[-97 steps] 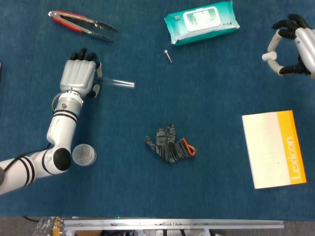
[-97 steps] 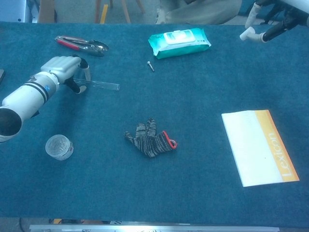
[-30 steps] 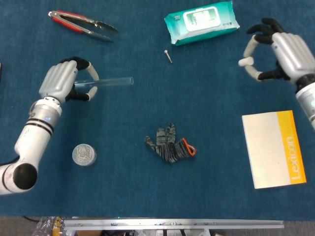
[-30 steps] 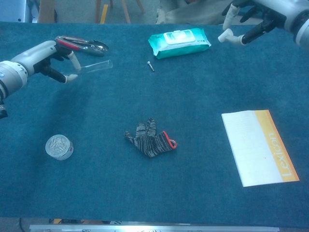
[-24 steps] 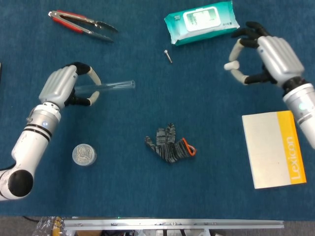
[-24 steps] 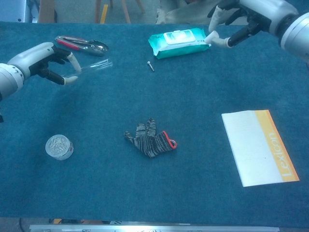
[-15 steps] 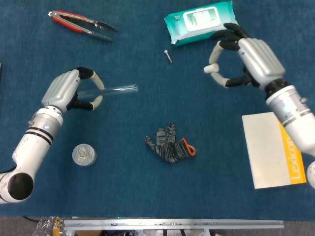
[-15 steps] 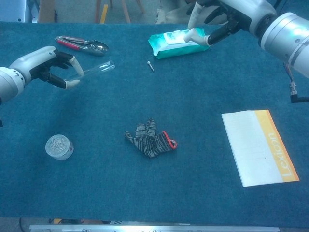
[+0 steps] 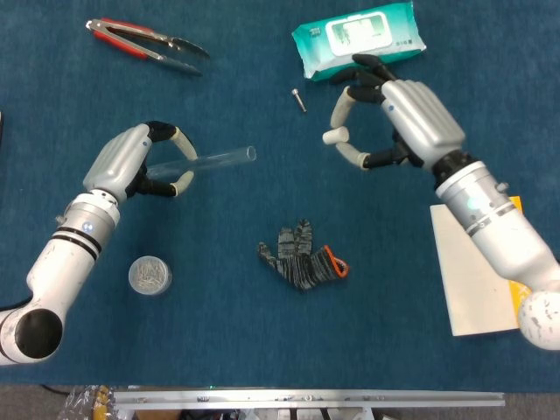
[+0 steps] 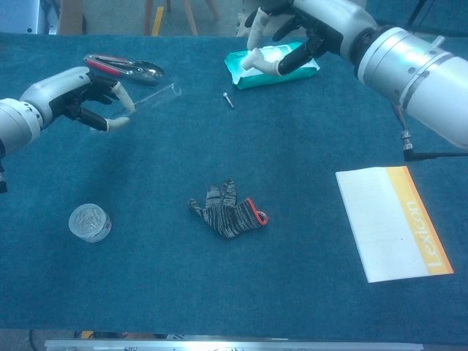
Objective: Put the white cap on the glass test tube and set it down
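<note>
My left hand (image 9: 131,163) (image 10: 73,91) holds the clear glass test tube (image 9: 219,158) (image 10: 150,100) above the blue table, its open end pointing right. My right hand (image 9: 407,122) (image 10: 311,25) is raised at centre right and pinches the small white cap (image 9: 333,136) (image 10: 251,61) between thumb and a finger. The cap hangs to the right of the tube's mouth, well apart from it. Tube and cap are not joined.
A grey knit glove (image 9: 300,256) lies mid-table. A teal wipes pack (image 9: 359,37) and a small screw (image 9: 299,99) lie at the back, red-handled tongs (image 9: 140,39) at back left. A round lidded jar (image 9: 150,275) sits front left, a white-orange Lexicon book (image 10: 391,219) at right.
My left hand lifted the tube off the table and carried it right. My right hand travelled left from the far right edge with the cap, closing the gap to the tube's mouth.
</note>
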Available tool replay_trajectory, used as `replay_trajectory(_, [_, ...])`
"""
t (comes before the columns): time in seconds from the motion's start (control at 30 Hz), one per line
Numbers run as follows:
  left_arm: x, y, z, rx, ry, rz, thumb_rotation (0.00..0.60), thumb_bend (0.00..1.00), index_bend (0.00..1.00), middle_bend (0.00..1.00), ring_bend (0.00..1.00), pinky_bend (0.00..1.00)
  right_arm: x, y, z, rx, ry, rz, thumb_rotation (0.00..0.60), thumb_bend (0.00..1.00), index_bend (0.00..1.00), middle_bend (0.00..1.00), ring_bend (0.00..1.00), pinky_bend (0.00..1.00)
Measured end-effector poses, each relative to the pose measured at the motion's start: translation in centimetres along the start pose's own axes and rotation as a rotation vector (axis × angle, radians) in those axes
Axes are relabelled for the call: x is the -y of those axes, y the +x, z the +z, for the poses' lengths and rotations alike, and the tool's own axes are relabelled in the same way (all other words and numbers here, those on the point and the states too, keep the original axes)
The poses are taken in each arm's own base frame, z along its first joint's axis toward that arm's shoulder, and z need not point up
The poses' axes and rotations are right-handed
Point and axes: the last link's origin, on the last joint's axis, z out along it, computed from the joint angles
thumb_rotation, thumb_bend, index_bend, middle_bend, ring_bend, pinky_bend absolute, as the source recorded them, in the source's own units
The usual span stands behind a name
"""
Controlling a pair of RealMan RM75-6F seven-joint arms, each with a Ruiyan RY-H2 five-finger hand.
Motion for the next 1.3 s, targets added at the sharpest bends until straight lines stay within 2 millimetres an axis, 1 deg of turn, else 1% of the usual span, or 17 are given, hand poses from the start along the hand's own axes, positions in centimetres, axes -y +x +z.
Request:
replay_trajectory(0.23, [-0.3, 0.2, -0.4, 0.005, -0.006, -0.040, 0.600, 0.34, 0.55, 0.32, 0.16, 0.13, 0.6, -1.0, 0.5, 0.016, 0.009, 0.011, 0.600, 0.32, 0.58, 0.25, 0.07, 0.23])
replay_trajectory(0.57, [-0.7, -0.3, -0.4, 0.014, -0.008, -0.050, 0.600, 0.34, 0.55, 0.32, 0.16, 0.13, 1.5, -2.0, 1.1, 0.024, 0.029, 0.040, 0.600, 0.32, 0.58, 0.25, 0.07, 0.23])
replay_trajectory(1.3, [-1.6, -1.8, -0.1, 0.034, -0.010, -0.061, 0.600, 0.34, 0.55, 0.32, 0.16, 0.13, 1.9, -3.9, 1.9, 0.051, 0.030, 0.079, 0.600, 0.32, 0.58, 0.25, 0.07, 0.23])
